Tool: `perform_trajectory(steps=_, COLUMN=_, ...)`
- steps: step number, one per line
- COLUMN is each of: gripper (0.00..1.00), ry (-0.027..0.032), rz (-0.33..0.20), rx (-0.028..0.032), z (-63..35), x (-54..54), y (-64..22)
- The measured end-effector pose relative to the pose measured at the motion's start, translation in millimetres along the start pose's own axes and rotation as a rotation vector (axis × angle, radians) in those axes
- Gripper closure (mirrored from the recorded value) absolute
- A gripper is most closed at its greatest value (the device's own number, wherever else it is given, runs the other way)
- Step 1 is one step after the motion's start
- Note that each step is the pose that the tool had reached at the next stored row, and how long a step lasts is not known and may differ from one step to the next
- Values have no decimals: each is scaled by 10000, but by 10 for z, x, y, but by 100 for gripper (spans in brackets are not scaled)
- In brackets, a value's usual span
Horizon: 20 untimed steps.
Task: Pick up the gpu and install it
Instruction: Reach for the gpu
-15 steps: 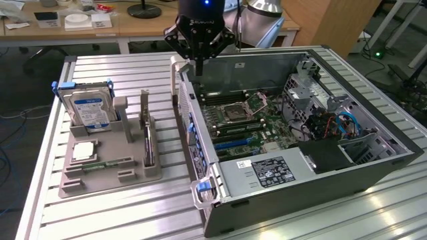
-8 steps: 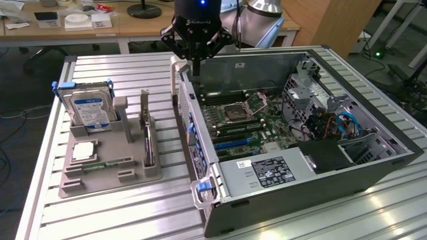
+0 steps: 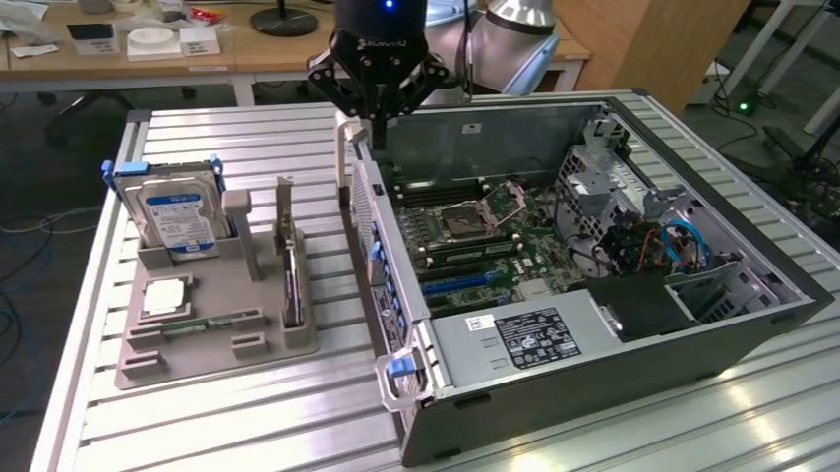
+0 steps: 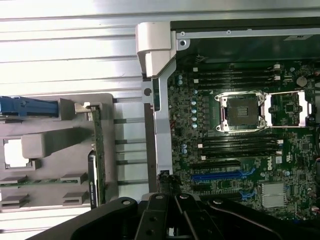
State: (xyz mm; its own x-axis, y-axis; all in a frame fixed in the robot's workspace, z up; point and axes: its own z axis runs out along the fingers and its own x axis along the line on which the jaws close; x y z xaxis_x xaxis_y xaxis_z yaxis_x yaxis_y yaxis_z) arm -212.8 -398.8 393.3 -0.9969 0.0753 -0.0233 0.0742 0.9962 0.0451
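Gpu [image 3: 289, 270] is standing on its long edge in a slot of the grey holder [image 3: 282, 339], which is resting on the slatted metal counter [image 3: 236, 423]. In the wrist view I am seeing the card [image 4: 98, 150] edge-on, green board with the black cooler on one face, seated in the same holder [image 4: 50, 140]. Nothing is gripping or touching it.

My claw [image 3: 377, 133] is hanging over the far end of the open computer case [image 3: 591, 393], above the case wall on the exterior view's left. Its fingers are pressed together and are carrying nothing. In the wrist view the claw [image 4: 170, 210] is showing dark at the frame's edge, with the case wall running between the holder and the motherboard [image 4: 240, 150]. The claw is standing well apart from the gpu.

Sharing the holder, the hard drive [image 3: 177, 221] with the blue-white label is standing upright toward the exterior view's left of the gpu, and a narrow memory stick [image 3: 204, 323] is lying flat nearer the camera.

Inside the case, the motherboard [image 3: 473, 246] is lying exposed. The processor socket [image 4: 242, 112] is showing, and the blue expansion slot [image 4: 222, 175] is sitting unoccupied.
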Motion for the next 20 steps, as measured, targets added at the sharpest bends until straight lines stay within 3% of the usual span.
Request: perform_trajectory(steps=20, gripper=90, ry=1, rz=-1, rx=0, z=-5, x=180, y=-14)
